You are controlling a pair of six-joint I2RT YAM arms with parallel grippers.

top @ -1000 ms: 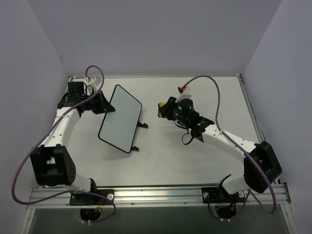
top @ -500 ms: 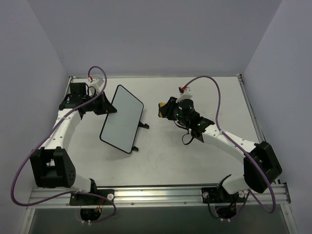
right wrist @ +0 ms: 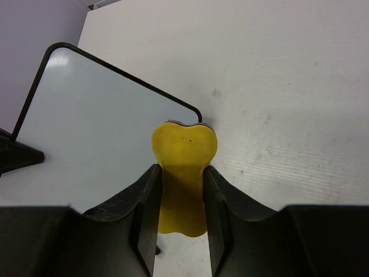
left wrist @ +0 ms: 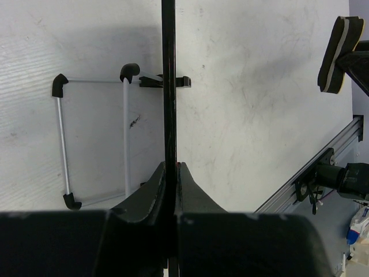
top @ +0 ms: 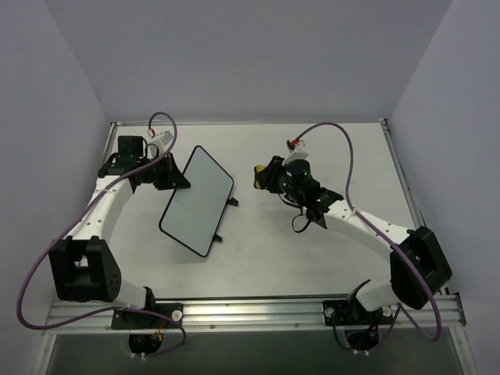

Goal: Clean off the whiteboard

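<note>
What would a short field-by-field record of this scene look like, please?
left gripper: shut on the black edge of the whiteboard
whiteboard pose: tilted up, white face turned toward the right arm
whiteboard surface: no marks visible in the right wrist view
right gripper: shut on the yellow eraser
eraser to board: apart in the top view, with bare table between them
task state: eraser not yet on the board face

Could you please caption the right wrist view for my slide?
Right gripper holds a yellow eraser in front of the blank whiteboard.
</note>
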